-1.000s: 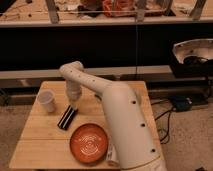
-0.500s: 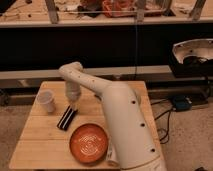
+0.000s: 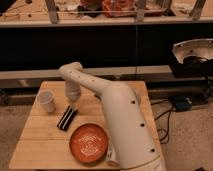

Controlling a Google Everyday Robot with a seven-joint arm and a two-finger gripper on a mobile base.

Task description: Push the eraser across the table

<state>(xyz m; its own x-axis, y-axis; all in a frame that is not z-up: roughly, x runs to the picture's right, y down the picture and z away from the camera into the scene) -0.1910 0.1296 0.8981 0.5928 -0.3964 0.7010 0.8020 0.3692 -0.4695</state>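
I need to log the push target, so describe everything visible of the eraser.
The eraser is a black, flat, elongated block with a thin pale lengthwise stripe. It lies flat on the pale-wood table, angled diagonally, between the white cup and the orange plate, touching neither. The gripper sits at its far end; contact cannot be confirmed.

Smooth cream-white arm (image 3: pixel 122 125), rounded joints (image 3: pixel 71 74), small dark dots (image 3: pixel 134 102) — grey end effector (image 3: pixel 71 106) low over table (image 3: pixel 40 142)

- A lab or workshop: a long dark workbench (image 3: pixel 100 47) behind, its top cluttered.
- Cables (image 3: pixel 165 114) and a power box (image 3: pixel 181 103) lie on the floor.
- The gripper (image 3: pixel 71 106) hangs low over the wooden tabletop (image 3: pixel 45 145).
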